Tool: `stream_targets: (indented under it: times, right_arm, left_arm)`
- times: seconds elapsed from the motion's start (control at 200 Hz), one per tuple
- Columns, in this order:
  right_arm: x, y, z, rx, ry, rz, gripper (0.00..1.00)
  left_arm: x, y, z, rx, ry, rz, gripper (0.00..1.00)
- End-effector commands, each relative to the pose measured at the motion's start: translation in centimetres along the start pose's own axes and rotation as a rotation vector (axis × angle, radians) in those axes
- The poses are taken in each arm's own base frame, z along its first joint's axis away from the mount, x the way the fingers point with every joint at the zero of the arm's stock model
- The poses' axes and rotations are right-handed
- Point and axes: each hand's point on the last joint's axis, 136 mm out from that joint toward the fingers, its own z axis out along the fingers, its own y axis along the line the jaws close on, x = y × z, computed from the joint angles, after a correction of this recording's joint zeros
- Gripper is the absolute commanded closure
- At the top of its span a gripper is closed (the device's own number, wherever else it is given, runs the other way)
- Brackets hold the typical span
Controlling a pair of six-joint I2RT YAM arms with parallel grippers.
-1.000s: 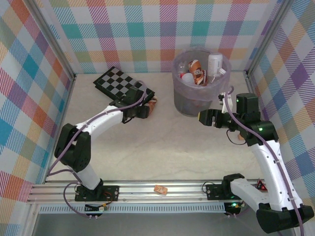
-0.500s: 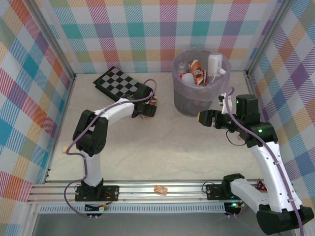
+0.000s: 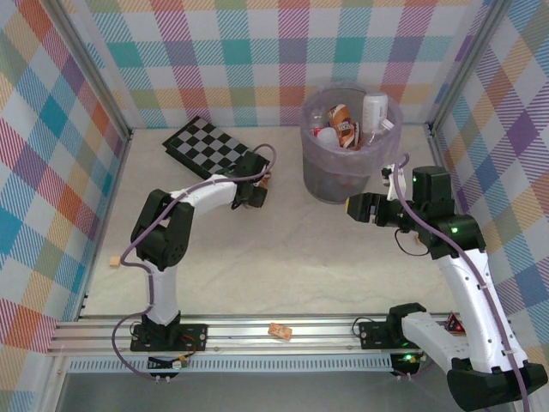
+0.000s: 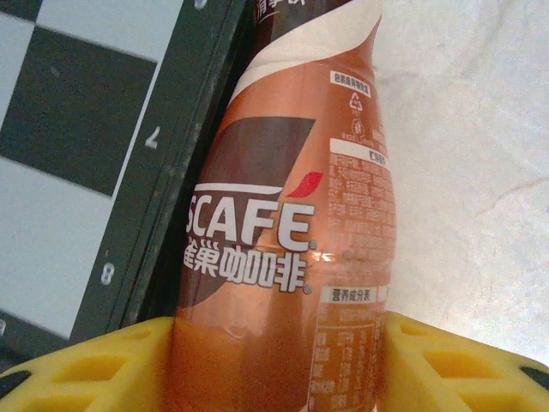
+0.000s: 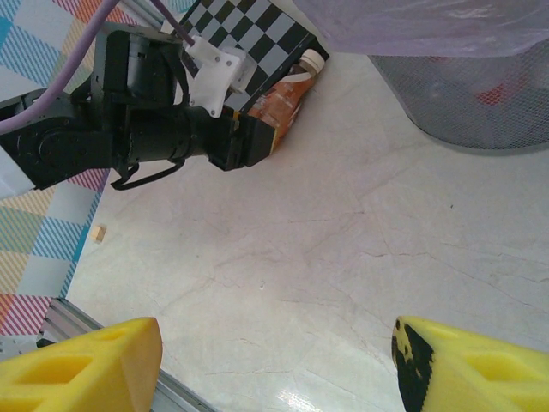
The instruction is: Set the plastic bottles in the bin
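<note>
Since a second ago your left arm has raised its elbow and pushed forward, and the left end effector (image 4: pixel 279 365) now clamps a bottle (image 4: pixel 283 215) lying on the bench (image 4: pixel 463 172) against the checkerboard (image 4: pixel 69 163) edge. You see an orange-brown label with a dark swoosh, white letters "SCAFE", a red accent and the characters "雀巢咖啡" beneath; the fine print is unreadable. The right end effector (image 5: pixel 274 360) gapes empty near the bin (image 3: pixel 341 172), which holds other bottles (image 3: pixel 375 112).

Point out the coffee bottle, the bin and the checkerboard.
coffee bottle (image 4: pixel 283 249), left wrist view, on its brown label.
bin (image 3: pixel 333 178), top external view, on its front wall.
checkerboard (image 3: pixel 208 146), top external view, on its middle squares.
</note>
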Motion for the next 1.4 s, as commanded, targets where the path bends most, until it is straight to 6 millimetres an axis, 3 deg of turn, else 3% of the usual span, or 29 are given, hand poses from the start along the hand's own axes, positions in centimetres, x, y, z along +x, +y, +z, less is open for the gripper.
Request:
stream_targets:
  times: [0.0,0.225,0.395,0.605,0.745,0.9,1.06,1.22,1.395]
  right_arm:
    - [-0.2,0.6,-0.1,-0.023,-0.004,-0.007,0.28]
    - [-2.3,2.6,-0.3,-0.109,-0.054,-0.020,0.28]
    - [-3.9,4.2,0.8,-0.218,-0.082,0.013,0.29]
    - [-4.6,7.0,2.9,-0.305,-0.123,0.019,0.29]
    - [-4.6,8.8,5.4,-0.341,-0.097,0.021,0.28]
    - [-3.8,10.6,7.9,-0.367,-0.039,0.006,0.18]
    - [-3.0,11.9,9.5,-0.415,0.011,0.000,0.18]
    - [-3.0,13.8,10.1,-0.523,0.035,-0.004,0.17]
    - [-3.7,13.0,11.3,-0.470,0.018,-0.001,0.17]
  left_arm:
    - [-0.4,0.5,-3.0,0.007,-0.036,-0.029,0.47]
    - [-0.5,0.8,-9.2,0.085,-0.155,-0.148,0.47]
    - [0.5,-0.2,-13.5,0.220,-0.250,-0.248,0.47]
    - [0.7,-3.8,-18.7,0.480,-0.393,-0.295,0.46]
    - [1.0,-6.0,-21.8,0.580,-0.470,-0.302,0.45]
    - [1.1,-6.1,-24.4,0.645,-0.519,-0.381,0.44]
    - [0.1,-7.2,-27.0,0.786,-0.551,-0.431,0.45]
    - [-0.8,-8.3,-27.9,0.889,-0.556,-0.460,0.45]
    - [-1.4,-9.2,-28.7,0.974,-0.570,-0.472,0.45]
